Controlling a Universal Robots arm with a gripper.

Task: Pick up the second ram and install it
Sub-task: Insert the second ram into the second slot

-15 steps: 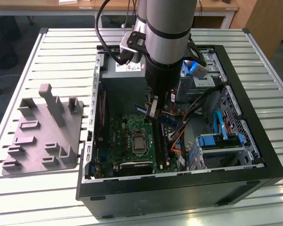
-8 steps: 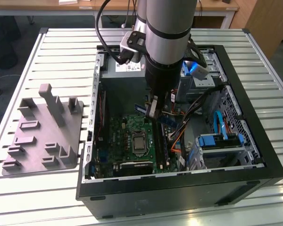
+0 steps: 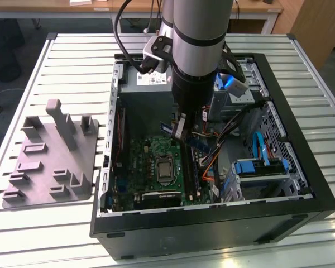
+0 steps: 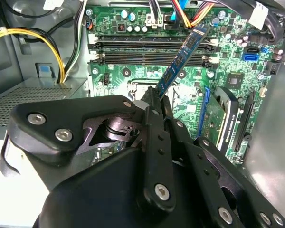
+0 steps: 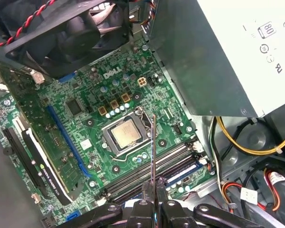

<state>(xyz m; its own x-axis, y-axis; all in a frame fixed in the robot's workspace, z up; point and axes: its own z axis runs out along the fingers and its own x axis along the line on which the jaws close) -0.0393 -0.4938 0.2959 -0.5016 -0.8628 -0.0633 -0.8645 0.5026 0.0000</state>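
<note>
The second ram hangs inside the open case in the exterior view, above the motherboard and just under your arm. Around it are a power supply at the case's far wall, and a loose cable bundle and a blue drive cage toward the exterior view's right. A grey fixture block sits on the bench near its edge on the exterior view's left, well apart from the case. The arm hides most of the stick, so you see a short bluish strip, tilted. The pincer is just beside it.

In the second wrist view, yellow cables run beside the board, an expansion card stands on edge, and the memory slots lie ahead. The second ram is a thin, narrow blue-green board with a row of dark chips. It slants, with its free end over the slots, not seated. Your pincer is pinching its near end, with the fingers pressed together on both faces.

The first wrist view has a fan, the power supply, a CPU socket, the expansion card and the yellow cables. The second ram is edge-on here, a thin line. It runs from the pincer out across the memory slots to just beside the CPU socket.
</note>
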